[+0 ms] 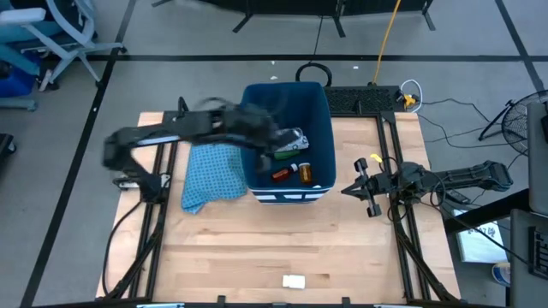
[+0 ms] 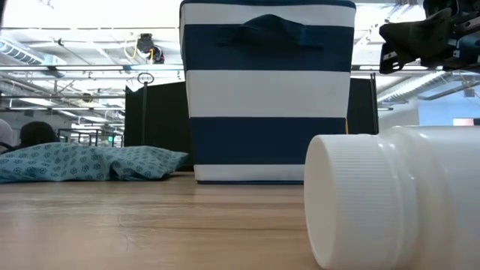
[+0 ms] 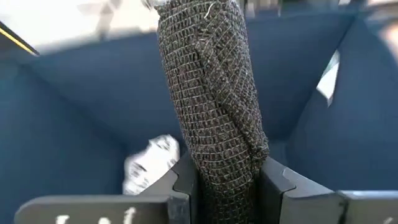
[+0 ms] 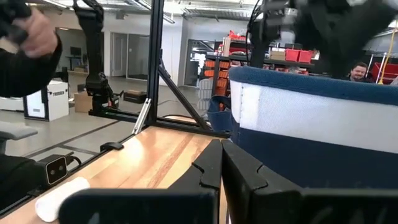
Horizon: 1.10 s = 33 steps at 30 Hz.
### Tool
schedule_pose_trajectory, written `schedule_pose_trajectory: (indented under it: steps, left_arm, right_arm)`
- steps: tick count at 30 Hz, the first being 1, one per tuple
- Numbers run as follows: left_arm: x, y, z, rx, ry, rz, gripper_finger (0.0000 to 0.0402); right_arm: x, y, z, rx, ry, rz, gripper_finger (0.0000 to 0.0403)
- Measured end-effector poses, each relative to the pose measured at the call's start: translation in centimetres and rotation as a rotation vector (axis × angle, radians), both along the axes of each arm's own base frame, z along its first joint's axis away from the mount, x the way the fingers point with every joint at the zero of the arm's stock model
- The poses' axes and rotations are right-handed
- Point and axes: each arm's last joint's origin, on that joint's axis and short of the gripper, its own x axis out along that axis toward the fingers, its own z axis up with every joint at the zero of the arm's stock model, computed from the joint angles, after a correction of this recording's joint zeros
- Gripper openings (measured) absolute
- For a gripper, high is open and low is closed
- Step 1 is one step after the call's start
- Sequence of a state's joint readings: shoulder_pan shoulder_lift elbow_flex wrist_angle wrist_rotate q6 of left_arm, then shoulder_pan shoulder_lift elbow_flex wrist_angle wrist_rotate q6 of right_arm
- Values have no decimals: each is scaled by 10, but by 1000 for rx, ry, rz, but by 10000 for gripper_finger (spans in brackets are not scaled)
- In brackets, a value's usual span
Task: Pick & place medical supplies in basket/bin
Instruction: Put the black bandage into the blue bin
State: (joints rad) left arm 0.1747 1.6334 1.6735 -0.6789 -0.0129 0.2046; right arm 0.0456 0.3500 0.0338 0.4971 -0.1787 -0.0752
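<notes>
The bin (image 1: 287, 141) stands at the surface's far middle. The left gripper (image 1: 272, 144) is held over its interior, jaws clamped on a black oblong (image 3: 214, 99), long axis pointing down into the bin. The right gripper (image 1: 353, 189), jaws together, waits beside the bin.

Bright, even overhead light; left arm (image 1: 205, 128) motion-blurred; near white bottle (image 2: 394, 199) unfocused.

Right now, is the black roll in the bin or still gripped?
Still gripped: left gripper is shut on the black roll, held inside the bin, above its floor.
</notes>
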Motion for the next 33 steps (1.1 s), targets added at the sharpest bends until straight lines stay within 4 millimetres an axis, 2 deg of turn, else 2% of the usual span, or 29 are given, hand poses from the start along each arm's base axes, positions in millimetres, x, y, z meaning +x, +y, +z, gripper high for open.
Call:
schedule_pose_trajectory:
  steps: [5, 11, 17, 25, 33]
  left_arm:
    - [41, 29, -36, -104, 159, -24, 93]
    - [65, 50, -80, -173, 310, -19, 93]
    - [73, 60, -114, -235, 387, -34, 93]
    - [74, 59, -168, -303, 516, -56, 93]
    - [70, 57, -194, -351, 564, -113, 93]
  right_arm:
    - [0, 0, -2, 1, 22, 1, 0]
    - [0, 0, -3, 1, 33, 1, 0]
    - [0, 0, -3, 1, 33, 1, 0]
    - [0, 0, -4, 0, 38, 1, 0]
    - [0, 0, -4, -13, 35, 0, 0]
